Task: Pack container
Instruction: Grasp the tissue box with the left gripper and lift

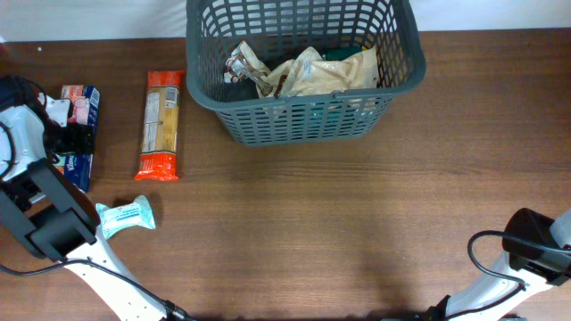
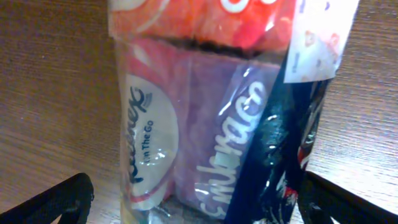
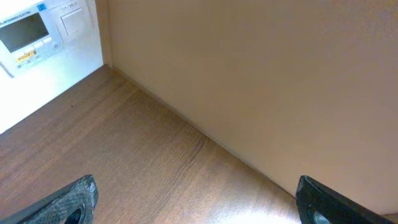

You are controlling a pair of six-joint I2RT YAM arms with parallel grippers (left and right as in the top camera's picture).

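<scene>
The container, a dark grey slotted basket (image 1: 303, 116), stands at the back middle of the table with several packets inside (image 1: 312, 73). A tissue multipack in blue and pink wrap (image 1: 80, 111) lies at the far left. My left gripper (image 1: 67, 134) is open right over it, and in the left wrist view its fingers (image 2: 196, 205) straddle the pack (image 2: 205, 143) without closing. An orange packet (image 1: 161, 125) lies left of the basket. A small teal packet (image 1: 125, 216) lies near the left arm. My right gripper (image 3: 196, 205) is open and empty at the front right.
The left arm's body (image 1: 49, 223) covers the front left of the table. The right arm's base (image 1: 535, 250) sits at the front right corner. A wall and a white appliance (image 3: 37, 31) show in the right wrist view beyond the table edge.
</scene>
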